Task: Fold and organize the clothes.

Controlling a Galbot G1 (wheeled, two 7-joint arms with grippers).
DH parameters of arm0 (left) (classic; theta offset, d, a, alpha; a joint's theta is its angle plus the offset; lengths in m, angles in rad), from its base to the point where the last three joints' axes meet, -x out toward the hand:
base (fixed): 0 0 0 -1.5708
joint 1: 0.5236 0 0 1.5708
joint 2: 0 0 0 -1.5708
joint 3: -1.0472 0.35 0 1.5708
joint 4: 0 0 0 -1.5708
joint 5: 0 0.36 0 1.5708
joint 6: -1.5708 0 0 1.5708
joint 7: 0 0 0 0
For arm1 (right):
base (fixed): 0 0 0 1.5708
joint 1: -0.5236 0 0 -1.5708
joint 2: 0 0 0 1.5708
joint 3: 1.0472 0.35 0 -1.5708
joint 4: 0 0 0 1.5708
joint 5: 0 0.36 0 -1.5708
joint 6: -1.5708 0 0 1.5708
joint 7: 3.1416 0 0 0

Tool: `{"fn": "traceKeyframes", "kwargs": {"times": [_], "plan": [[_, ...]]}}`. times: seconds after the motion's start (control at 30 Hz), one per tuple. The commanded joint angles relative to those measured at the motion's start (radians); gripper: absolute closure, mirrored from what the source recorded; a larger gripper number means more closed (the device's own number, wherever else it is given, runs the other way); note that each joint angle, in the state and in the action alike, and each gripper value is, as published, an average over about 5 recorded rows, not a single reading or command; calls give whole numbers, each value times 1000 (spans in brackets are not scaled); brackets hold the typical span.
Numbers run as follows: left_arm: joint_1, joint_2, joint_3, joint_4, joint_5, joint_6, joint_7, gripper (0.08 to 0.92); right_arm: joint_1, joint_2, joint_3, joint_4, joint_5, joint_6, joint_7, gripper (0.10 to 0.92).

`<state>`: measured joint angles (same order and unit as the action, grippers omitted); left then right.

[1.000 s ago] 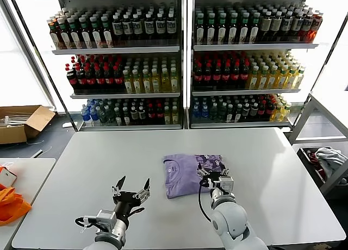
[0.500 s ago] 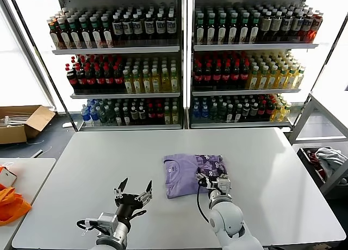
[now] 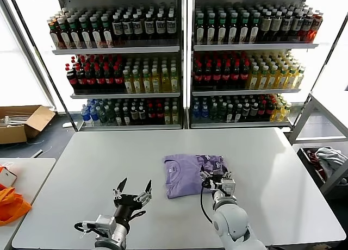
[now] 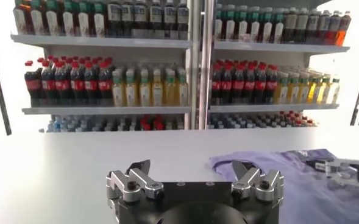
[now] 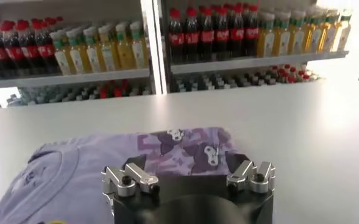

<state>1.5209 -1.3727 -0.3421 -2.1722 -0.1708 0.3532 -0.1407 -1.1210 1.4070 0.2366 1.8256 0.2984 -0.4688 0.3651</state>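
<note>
A folded lavender T-shirt (image 3: 187,173) with darker purple graphics and a small white neck label lies at the middle of the white table (image 3: 109,157). My right gripper (image 3: 217,180) is open and empty, low over the shirt's near right edge. In the right wrist view its fingers straddle the printed part of the shirt (image 5: 173,149), with the gripper (image 5: 188,162) just above the fabric. My left gripper (image 3: 132,189) is open and empty over bare table to the left of the shirt. The left wrist view shows that gripper (image 4: 191,167) with the shirt (image 4: 289,179) off to one side.
Shelves of bottles (image 3: 179,70) stand behind the table. A side table with an orange bag (image 3: 11,204) is at the left, and a cardboard box (image 3: 22,122) lies on the floor. A bin with cloth (image 3: 326,160) stands at the right.
My right gripper has shifted slightly at the shirt's near edge. My left gripper has barely moved. The shirt lies as before.
</note>
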Motion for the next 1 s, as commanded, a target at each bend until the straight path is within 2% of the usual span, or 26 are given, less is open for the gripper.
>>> {"fn": "traceKeyframes", "kwargs": {"times": [0.03, 0.2, 0.37, 0.6, 1.0], "plan": [[9, -14, -10, -13, -1, -50, -2, 177, -121, -114, 105, 305, -159, 40, -31, 203], [1, -20, -22, -10, -1, -90, -5, 177, -296, -181, 215, 355, -135, 94, -55, 203], [-6, -22, -30, -4, 2, -124, -3, 177, -388, -160, 257, 340, -103, 138, -49, 203], [-18, -13, -49, 17, 20, -140, 8, 177, -367, -108, 242, 339, -123, 130, -46, 203], [-41, 5, -58, 37, 10, -135, 13, 177, -323, -102, 226, 312, -136, 132, -63, 203]]}}
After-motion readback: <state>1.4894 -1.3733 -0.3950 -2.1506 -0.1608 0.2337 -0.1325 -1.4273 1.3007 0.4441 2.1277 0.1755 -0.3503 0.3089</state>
